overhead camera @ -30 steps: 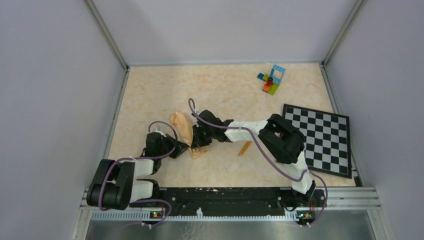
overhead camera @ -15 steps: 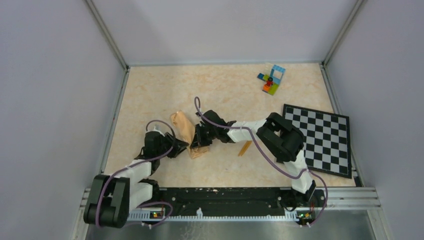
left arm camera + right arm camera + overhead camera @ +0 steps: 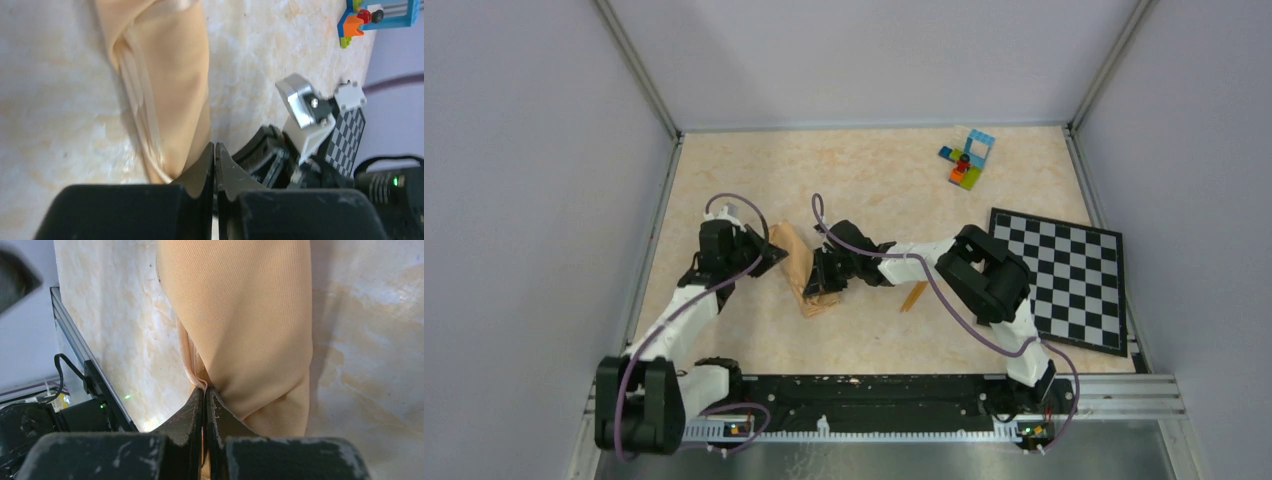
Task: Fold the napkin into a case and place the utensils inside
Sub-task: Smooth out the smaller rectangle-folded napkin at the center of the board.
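The peach-tan napkin [image 3: 792, 262] lies as a narrow bunched strip on the table's middle left, running from far left to near right. It fills the right wrist view [image 3: 250, 315] and shows in the left wrist view [image 3: 170, 85]. My right gripper [image 3: 817, 290] [image 3: 205, 390] is shut on a hem of the napkin near its near end. My left gripper [image 3: 774, 256] [image 3: 215, 147] is shut and empty, next to the napkin's far end. Two thin orange utensils lie on the table right of the right gripper; I cannot tell spoon from knife.
Multicoloured toy bricks [image 3: 967, 158] [image 3: 372, 17] stand at the far right. A black-and-white checkered board [image 3: 1064, 275] lies at the right edge. Grey walls close in the table on the left, far and right sides.
My left arm has stretched out and moved its gripper from the napkin's near end to its far end. The napkin now looks narrower. The right gripper has stayed in place.
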Robot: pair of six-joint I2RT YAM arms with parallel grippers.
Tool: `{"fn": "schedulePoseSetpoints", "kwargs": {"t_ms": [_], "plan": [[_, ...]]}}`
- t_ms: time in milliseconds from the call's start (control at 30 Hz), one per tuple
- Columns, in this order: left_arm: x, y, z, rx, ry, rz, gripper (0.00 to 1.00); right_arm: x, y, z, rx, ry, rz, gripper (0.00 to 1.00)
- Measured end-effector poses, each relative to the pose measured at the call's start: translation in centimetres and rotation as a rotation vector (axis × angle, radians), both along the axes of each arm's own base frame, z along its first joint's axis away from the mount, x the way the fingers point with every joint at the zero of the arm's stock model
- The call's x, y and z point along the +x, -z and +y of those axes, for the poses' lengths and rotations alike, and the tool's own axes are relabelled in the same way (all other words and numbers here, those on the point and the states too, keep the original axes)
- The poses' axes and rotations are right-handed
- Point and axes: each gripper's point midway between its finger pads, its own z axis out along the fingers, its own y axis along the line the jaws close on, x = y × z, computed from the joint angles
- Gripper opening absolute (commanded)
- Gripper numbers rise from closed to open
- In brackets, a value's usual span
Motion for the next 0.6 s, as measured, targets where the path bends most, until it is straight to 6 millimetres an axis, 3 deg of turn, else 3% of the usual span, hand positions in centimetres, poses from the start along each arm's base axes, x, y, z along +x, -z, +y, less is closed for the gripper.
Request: {"fn": "schedulePoseSetpoints", "kwargs": {"t_ms": [233,600], "plan": [[5.1,2.0,-0.5,0.013,0.087,0.077,0.0,0.0,0.0,0.0,0.001,-0.002,-0.002,0.0],[7.4,5.4,0.2,0.052,0.072,0.147,0.0,0.0,0.0,0.0,0.004,-0.008,-0.008,0.0]]}}
